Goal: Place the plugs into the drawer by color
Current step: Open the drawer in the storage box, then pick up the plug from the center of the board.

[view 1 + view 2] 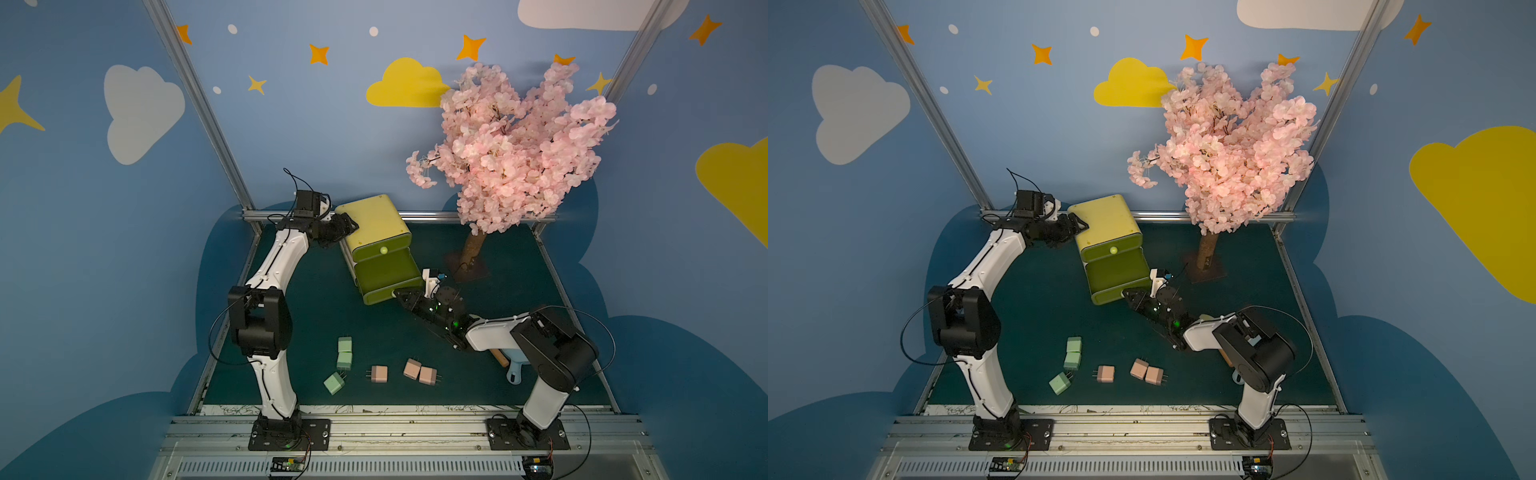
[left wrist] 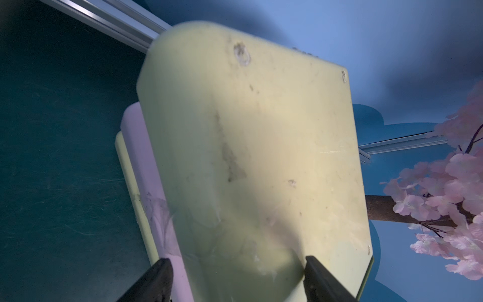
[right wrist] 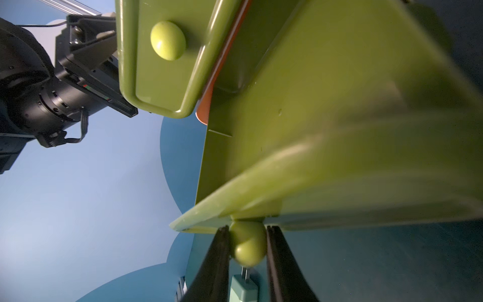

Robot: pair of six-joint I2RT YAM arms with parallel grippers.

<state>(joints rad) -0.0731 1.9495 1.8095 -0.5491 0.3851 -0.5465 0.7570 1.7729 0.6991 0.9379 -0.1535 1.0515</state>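
Note:
The yellow-green drawer (image 1: 374, 224) (image 1: 1104, 222) stands at the back of the mat. Its top drawer is closed and shows a pale knob (image 3: 167, 40). The one below is pulled out toward me (image 1: 386, 272). My right gripper (image 1: 397, 294) (image 3: 247, 243) is shut on that drawer's knob (image 3: 247, 248). My left gripper (image 1: 351, 226) (image 2: 239, 279) is at the chest's upper left edge. Three green plugs (image 1: 344, 360) and three pink plugs (image 1: 412, 369) lie loose near the front in both top views. One green plug (image 3: 243, 287) shows beneath the held knob.
A pink blossom tree (image 1: 511, 141) stands at the back right on a brown base (image 1: 467, 270), close to my right wrist. A pale blue pan with a wooden handle (image 1: 515, 372) lies under my right arm. Aluminium rails (image 1: 436, 216) edge the mat.

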